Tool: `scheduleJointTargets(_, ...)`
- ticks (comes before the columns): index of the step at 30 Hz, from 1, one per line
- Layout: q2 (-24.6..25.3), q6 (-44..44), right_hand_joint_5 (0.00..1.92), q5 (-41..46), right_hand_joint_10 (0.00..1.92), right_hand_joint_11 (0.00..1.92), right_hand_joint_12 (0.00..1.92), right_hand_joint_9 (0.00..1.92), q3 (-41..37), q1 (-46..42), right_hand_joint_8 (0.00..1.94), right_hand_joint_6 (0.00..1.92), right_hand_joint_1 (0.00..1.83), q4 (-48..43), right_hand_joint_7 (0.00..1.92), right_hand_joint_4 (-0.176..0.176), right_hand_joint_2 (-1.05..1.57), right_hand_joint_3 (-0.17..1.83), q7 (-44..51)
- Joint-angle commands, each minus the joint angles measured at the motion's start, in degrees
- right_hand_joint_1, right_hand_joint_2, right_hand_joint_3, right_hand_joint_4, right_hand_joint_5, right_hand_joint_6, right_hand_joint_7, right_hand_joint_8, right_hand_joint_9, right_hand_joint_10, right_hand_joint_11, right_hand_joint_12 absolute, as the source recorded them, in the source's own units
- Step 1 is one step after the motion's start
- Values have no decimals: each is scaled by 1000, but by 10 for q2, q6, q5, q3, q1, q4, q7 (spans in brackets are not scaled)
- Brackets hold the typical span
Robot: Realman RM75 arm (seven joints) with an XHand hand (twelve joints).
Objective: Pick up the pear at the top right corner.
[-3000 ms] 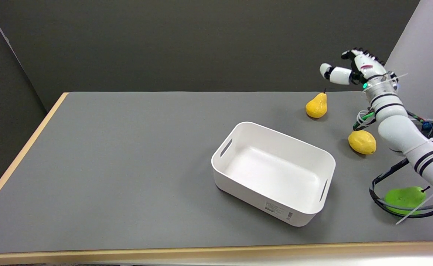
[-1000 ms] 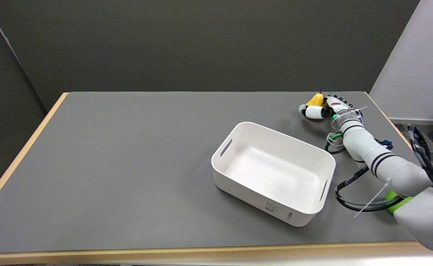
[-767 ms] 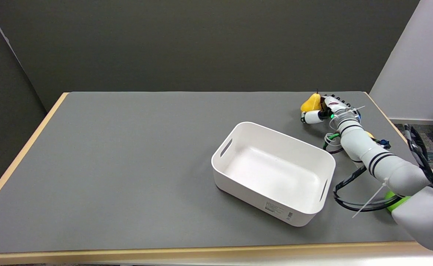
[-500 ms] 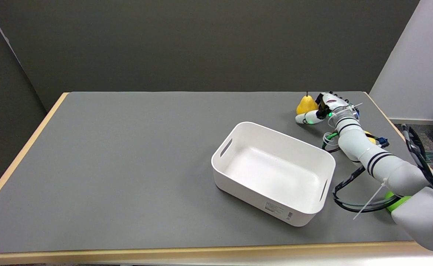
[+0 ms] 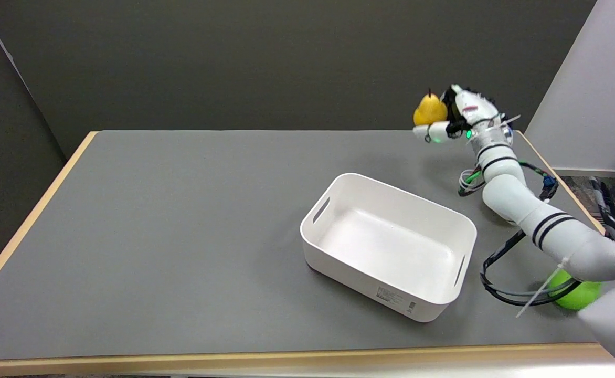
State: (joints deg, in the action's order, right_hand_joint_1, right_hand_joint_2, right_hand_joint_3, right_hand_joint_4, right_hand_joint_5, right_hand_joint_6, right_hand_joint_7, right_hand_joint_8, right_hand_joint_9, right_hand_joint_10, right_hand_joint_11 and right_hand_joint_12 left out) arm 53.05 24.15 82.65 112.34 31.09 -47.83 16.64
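- The right hand (image 5: 457, 116) is holding the yellow pear (image 5: 430, 109) up in the air, its fingers wrapping the fruit from the right while the thumb is pressing in underneath.
- The pear is sitting well above the far right corner of the grey table (image 5: 181, 236), clear of the surface, showing against the dark back wall.
- Its long axis is standing close to upright, stem pointing up (the wide end is resting toward the thumb).
- The pear is lying on the hand's left side, toward the middle of the table, with the white bin (image 5: 389, 244) below and nearer the camera.
- I am judging the pick as essentially made; what matters now is the hand keeping the fruit seated.
- A green fruit (image 5: 578, 294) is lying by the near right edge, partly hidden under the arm.
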Motion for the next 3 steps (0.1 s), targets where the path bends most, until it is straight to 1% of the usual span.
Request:
scheduleJointTargets(1,-87,124,560,-178,1505,192,1899,728,-137,-270,1628,1575,1124,-451,742,-56,1113,429,-48)
scheduleJointTargets(3,-81,158,548,-217,1464,250,1871,720,-140,-327,1642,1585,1111,-498,728,-52,1142,388,-48)
